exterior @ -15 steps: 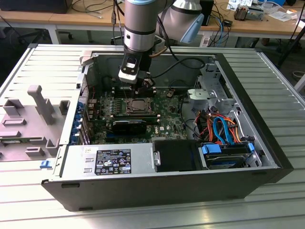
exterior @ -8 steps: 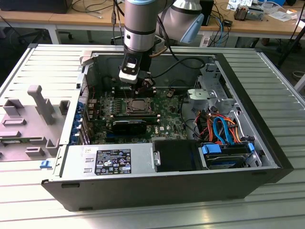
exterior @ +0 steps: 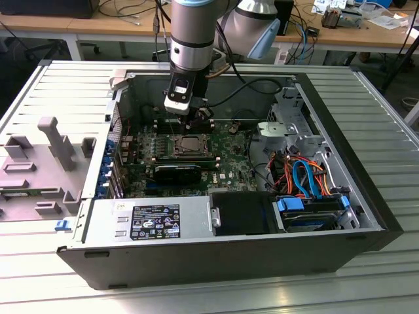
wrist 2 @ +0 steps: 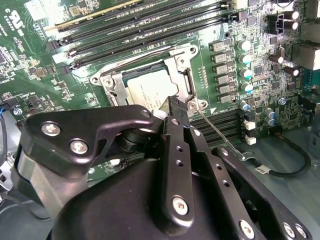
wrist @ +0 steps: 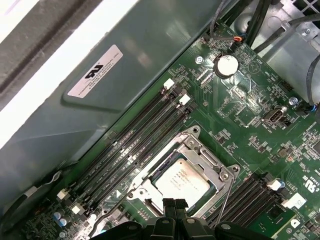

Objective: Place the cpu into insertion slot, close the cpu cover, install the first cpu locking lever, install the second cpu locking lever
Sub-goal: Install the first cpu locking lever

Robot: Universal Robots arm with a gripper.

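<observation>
Wooden benches (exterior: 85,26) strewn with cables run along the back of the room, and in front of them a slatted metal table (exterior: 386,104) carries an open computer case (exterior: 196,261) lying on its side. From where I stand the robot arm (exterior: 193,39) reaches straight down into the case, over the green motherboard (exterior: 229,163) (the drive bays and their orange and blue cables sit off towards the exterior view's right). The gripper (wrist: 175,205) hangs just above the far edge of the processor socket, its jaws drawn in narrow, almost together, with nothing between them. The cpu (wrist: 182,179) is lying flat in the insertion slot, its dull silver top facing up, so the first step looks done. The cpu cover (wrist: 207,160) appears to be folded down around it, the chip showing through the frame's window in both wrist views, so I would judge the second step finished as well. What seems left is the locking: a thin wire lever (wrist 2: 220,132) slants away from the socket corner across the neighbouring memory slots in the second wrist view, which reads to me as not yet latched, though I cannot be sure. The fingertips (wrist 2: 172,106) sit just beside that lever's pivot end, close to it, and whether they touch it I cannot tell.
</observation>
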